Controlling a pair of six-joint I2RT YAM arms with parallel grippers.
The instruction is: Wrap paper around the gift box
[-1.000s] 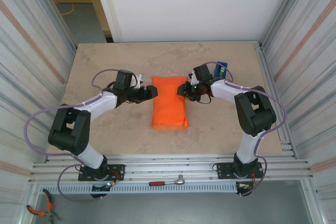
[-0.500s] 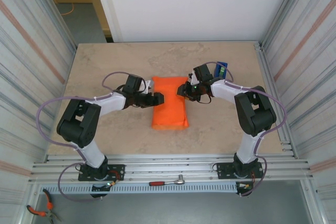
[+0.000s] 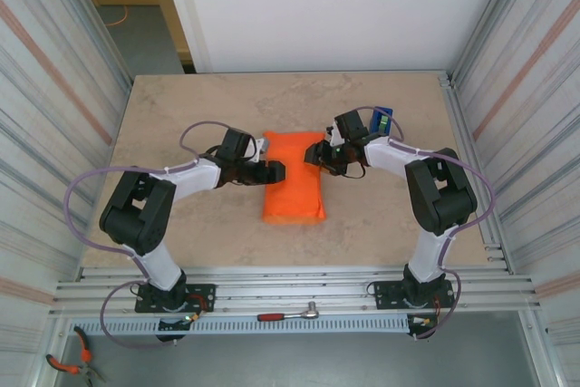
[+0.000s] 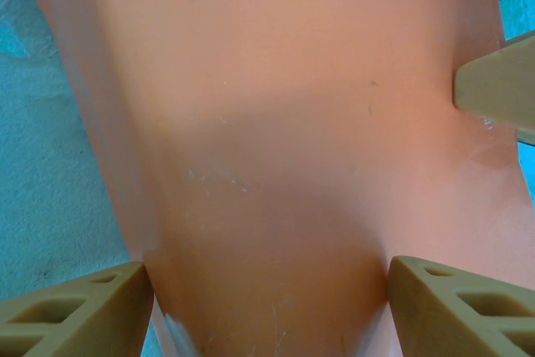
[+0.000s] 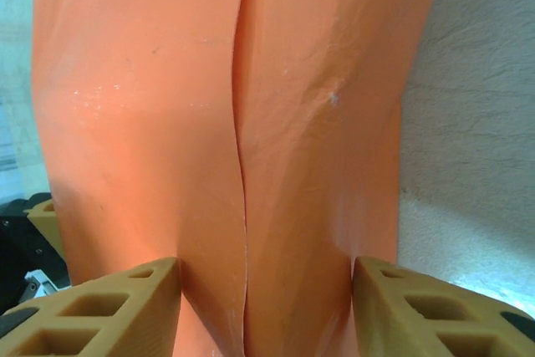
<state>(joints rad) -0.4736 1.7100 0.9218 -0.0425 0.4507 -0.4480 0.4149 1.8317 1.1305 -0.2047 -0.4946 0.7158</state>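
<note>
Top external view: I see the beige bench (image 3: 181, 124) between ribbed metal walls. The paper (image 3: 293, 186), bright orange, lies at the middle of the bench, folded over into a long parcel that runs from far to near. My left pincer (image 3: 276, 172) reaches in from the left and sits over the parcel's left edge. My right pincer (image 3: 313, 155) meets the parcel's far right corner. A blue tape dispenser (image 3: 382, 120) stands just behind the right arm's wrist. A ratchet (image 3: 288, 315) lies on the metal frame between the 2 arm bases.

Left wrist view: smooth orange paper bulges up between 2 tan fingers (image 4: 75, 311) at the lower corners. The left pincer is spread wide with the parcel spanning the gap. 1 finger of the right pincer touches the paper at the right edge.

Right wrist view: a seam (image 5: 242, 165) where 2 orange flaps meet runs down the parcel. The right pincer is about half open, 1 finger at each side of the seam. Bare bench shows to the right.
</note>
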